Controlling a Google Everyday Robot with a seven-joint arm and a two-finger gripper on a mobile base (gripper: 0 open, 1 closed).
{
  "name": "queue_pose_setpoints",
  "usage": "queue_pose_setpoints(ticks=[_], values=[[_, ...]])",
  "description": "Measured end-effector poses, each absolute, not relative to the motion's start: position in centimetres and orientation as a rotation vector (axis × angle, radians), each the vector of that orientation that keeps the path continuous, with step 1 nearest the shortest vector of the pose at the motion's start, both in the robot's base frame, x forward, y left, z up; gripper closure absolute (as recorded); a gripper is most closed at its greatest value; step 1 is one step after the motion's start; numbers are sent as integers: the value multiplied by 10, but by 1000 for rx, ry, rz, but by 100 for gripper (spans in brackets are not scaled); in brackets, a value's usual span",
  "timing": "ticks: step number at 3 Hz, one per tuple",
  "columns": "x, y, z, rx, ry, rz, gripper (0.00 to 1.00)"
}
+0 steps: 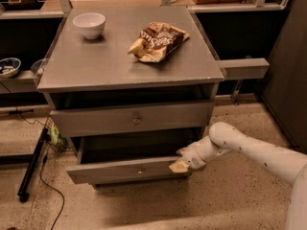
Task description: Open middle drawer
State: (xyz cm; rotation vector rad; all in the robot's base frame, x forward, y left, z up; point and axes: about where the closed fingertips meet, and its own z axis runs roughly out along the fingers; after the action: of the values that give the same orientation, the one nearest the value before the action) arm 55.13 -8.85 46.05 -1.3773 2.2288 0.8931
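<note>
Below the tabletop (96, 63), the middle drawer (110, 172) stands partway out, with the hand (180, 166) at its front's right end; its grip cannot be told. On top sit a white bowl (89, 24) and a crumpled snack bag (158, 41). Whatever lies under the drawer is hidden.

Cabinet top (110, 63): white bowl (89, 24), snack bag (157, 41); pincer (179, 166) low, front-right.
</note>
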Motion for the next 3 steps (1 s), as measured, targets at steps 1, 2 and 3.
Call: queue_pose_setpoints(ticks=[1,2,3], values=[[557,-92,461,-1377,2229,893,100],[564,-96,461,-1377,2229,893,100],[571,-100,462,-1377,2229,893,100]])
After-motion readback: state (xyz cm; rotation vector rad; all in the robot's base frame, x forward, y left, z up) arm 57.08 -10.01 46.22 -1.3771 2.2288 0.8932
